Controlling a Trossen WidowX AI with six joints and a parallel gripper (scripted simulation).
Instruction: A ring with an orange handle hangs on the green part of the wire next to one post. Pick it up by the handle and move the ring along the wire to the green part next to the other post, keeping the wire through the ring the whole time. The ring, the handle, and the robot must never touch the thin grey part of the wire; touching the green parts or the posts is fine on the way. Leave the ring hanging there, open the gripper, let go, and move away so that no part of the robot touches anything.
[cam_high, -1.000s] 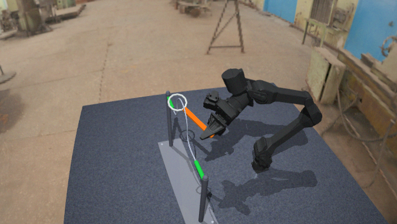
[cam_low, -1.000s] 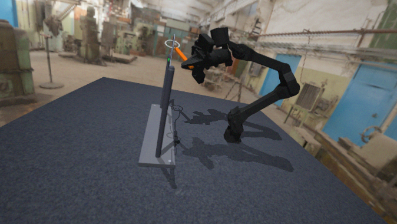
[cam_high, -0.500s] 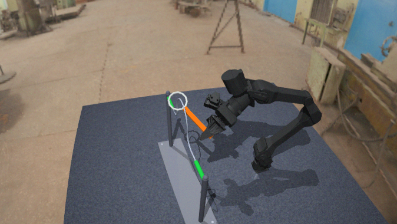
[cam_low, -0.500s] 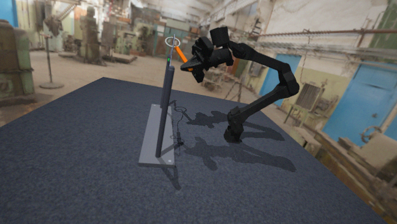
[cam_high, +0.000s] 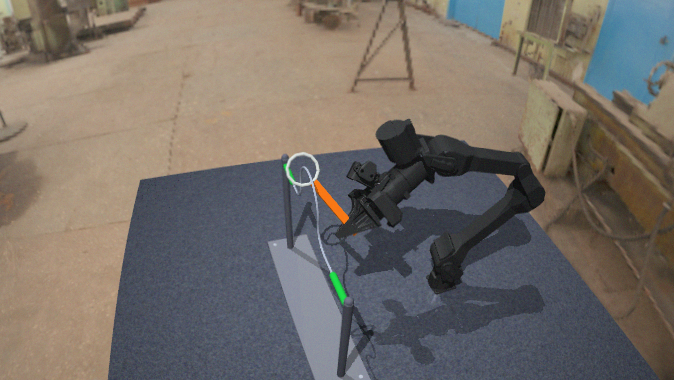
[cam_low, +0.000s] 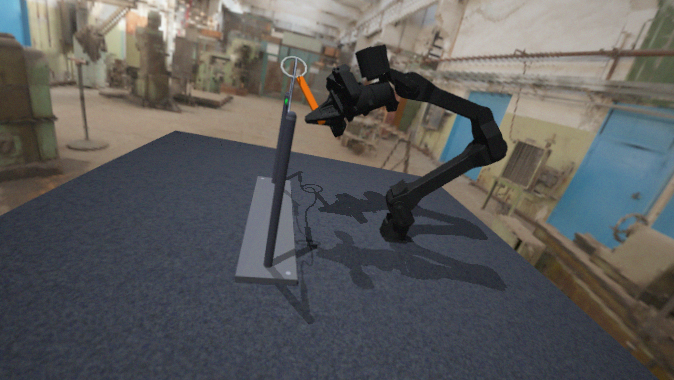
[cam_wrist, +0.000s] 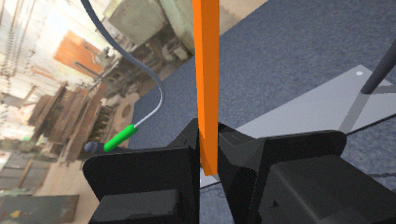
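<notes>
So the end effector (cam_high: 345, 231) (cam_low: 314, 119) (cam_wrist: 201, 122) is clamped on the orange handle (cam_high: 331, 201) (cam_low: 307, 93) (cam_wrist: 207, 75), pretty much down at its lower end. From there the handle slants up and away from the arm to the white ring (cam_high: 287, 175) (cam_low: 282, 71), which sits above and out ahead of the end effector. In the top view the ring is up near the far post (cam_high: 287, 210), with the thin grey wire (cam_high: 318, 230) (cam_wrist: 155, 80) running right by it. Can't tell from these angles whether the ring is touching the wire.

The near green part (cam_high: 338, 287) and the near post (cam_high: 345, 340) (cam_low: 280, 200) are over on the other side of the end effector, well apart from it. Both posts stand on a flat grey base plate (cam_high: 305, 300) (cam_low: 247, 260) (cam_wrist: 320, 105), lower than the end effector and ahead of it.

Surface (cam_high: 200, 300) (cam_low: 150, 310) (cam_wrist: 280, 45) is a dark blue, carpet-looking thing below the end effector, with arm shadows all over it. Room's an old workshop: worn brownish floor (cam_high: 225, 110), blue doors (cam_high: 620, 55) (cam_low: 590, 170) and a bunch of grimy machinery out past the surface.
</notes>
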